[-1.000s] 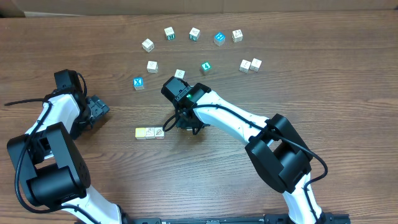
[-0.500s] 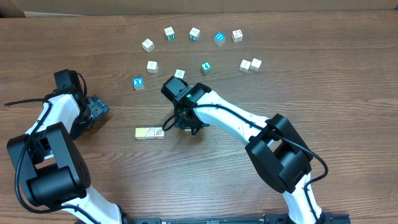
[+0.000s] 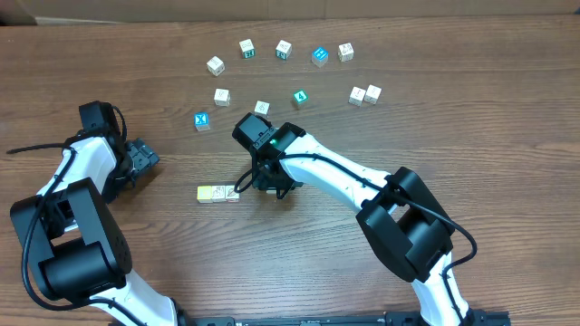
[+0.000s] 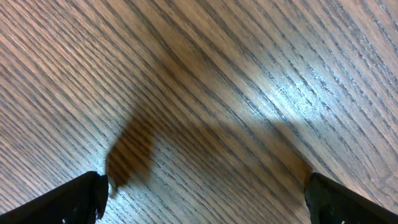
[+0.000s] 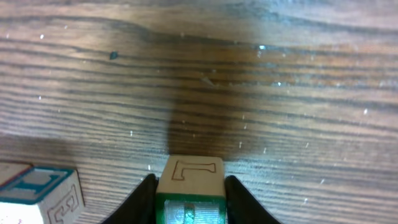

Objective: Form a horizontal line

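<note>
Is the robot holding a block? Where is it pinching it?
Yes. The right gripper pinches a wooden letter block by its two opposite sides, one finger on each. The left gripper is open and holds nothing.

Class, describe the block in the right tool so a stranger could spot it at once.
On the wooden table, follow the right arm to its tool. Between its fingers sits a pale block with an outlined L on top and a green face; the teal-lettered block beside it lies free.
</note>
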`<act>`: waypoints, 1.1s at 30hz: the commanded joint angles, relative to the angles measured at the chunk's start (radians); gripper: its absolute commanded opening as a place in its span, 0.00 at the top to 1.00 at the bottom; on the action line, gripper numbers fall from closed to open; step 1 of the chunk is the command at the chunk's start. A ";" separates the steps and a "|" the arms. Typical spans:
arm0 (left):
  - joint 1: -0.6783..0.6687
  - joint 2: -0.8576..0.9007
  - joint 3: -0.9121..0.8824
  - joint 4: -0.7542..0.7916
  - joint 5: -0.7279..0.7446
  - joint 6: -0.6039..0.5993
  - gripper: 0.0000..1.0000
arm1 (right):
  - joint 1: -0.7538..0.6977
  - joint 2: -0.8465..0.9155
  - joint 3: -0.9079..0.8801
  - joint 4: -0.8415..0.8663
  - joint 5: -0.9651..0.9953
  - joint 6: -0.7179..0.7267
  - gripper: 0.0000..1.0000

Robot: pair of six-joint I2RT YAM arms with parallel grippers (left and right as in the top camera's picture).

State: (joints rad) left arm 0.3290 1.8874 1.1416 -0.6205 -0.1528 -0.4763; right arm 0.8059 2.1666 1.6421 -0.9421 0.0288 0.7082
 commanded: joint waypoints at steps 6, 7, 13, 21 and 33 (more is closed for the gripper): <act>-0.003 0.017 -0.006 -0.006 -0.006 -0.003 0.00 | 0.006 -0.029 -0.007 0.006 -0.003 -0.001 0.45; -0.003 0.017 -0.006 -0.006 -0.006 -0.003 0.01 | 0.006 -0.029 -0.007 0.009 0.000 -0.001 0.44; -0.003 0.017 -0.006 -0.006 -0.006 -0.003 0.00 | 0.006 -0.029 -0.007 0.023 0.061 -0.001 0.32; -0.003 0.017 -0.006 -0.006 -0.006 -0.003 0.01 | 0.002 -0.029 -0.007 0.071 0.077 -0.002 0.21; -0.003 0.017 -0.006 -0.006 -0.006 -0.003 0.00 | -0.064 -0.029 -0.007 0.074 0.166 -0.001 0.15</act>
State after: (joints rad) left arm 0.3290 1.8870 1.1416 -0.6205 -0.1528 -0.4767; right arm 0.7681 2.1666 1.6417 -0.8627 0.1642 0.7067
